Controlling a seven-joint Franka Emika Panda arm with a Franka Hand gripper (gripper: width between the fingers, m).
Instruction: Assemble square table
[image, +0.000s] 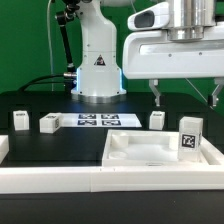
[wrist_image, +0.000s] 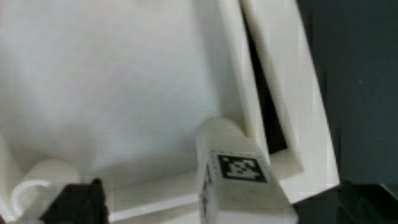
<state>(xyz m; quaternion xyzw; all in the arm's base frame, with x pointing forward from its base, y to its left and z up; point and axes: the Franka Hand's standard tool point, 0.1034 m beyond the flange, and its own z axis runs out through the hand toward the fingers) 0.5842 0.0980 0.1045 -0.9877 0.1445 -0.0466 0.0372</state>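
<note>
Lying flat at the exterior view's lower right: square tabletop slab (image: 150, 153), rim up, front edge parallel to the white rail (image: 50, 180). Gripper (image: 185, 102) hangs above the slab, jaws wide apart, nothing held. Marker board (image: 100, 121) on the black table behind. Tagged leg (image: 190, 136) stands upright on the slab's right part, long axis vertical, tag facing camera. Rear leg (image: 157, 120) just behind the slab. Far-left leg (image: 20, 120) and inner-left leg (image: 50, 123) sit left of the board.

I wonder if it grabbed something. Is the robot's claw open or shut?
Open. On the gripper, both fingers hang wide apart above the square table slab, nothing between them.
</note>
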